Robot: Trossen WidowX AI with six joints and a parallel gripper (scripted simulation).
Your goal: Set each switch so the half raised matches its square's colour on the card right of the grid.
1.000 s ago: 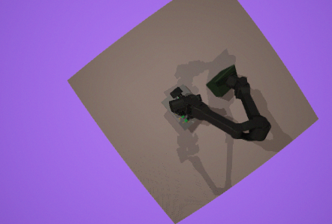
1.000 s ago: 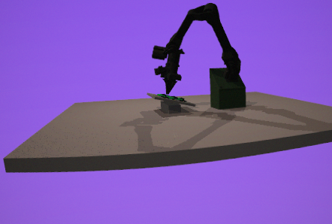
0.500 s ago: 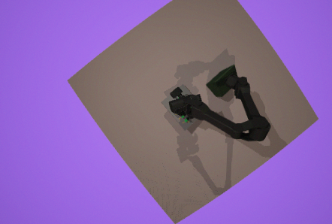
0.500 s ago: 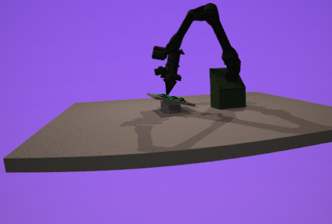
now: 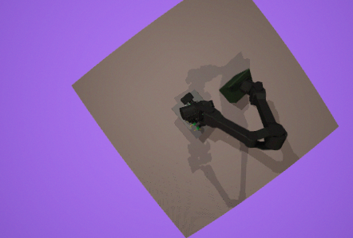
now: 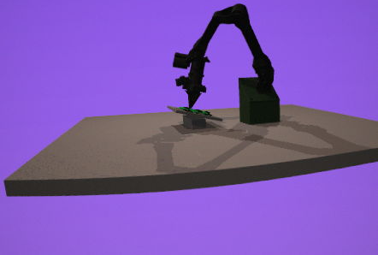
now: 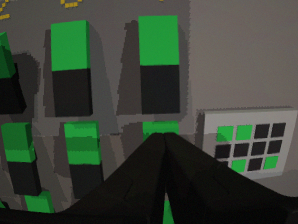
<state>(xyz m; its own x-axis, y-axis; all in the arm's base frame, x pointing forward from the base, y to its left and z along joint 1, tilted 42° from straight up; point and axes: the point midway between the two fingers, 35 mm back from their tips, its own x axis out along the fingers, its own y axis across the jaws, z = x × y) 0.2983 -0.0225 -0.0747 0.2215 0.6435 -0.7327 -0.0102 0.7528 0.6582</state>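
Observation:
The gripper (image 6: 191, 106) (image 7: 164, 135) is shut and empty, pointing down close over the tilted switch panel (image 6: 173, 109). In the wrist view its tips overlap the green half of the rightmost middle-row switch (image 7: 160, 127); contact cannot be told. Three far-row switches (image 7: 70, 45) (image 7: 158, 40) show green and dark halves, as do two middle-row switches (image 7: 18, 142) (image 7: 82, 142). Which halves are raised is unclear. The near row is mostly hidden. The card (image 7: 210, 140) reads green, green, dark, dark in its far row; all dark in the middle; near row partly hidden, then green, dark, green.
The panel rests on a grey block (image 6: 194, 121) on the brown table (image 5: 132, 93) (image 6: 85, 155). The arm's dark green base (image 5: 235, 89) (image 6: 264, 111) stands to the right of the panel. Yellow marks (image 7: 71, 3) lie beyond the far row. Arm shadows cross the table.

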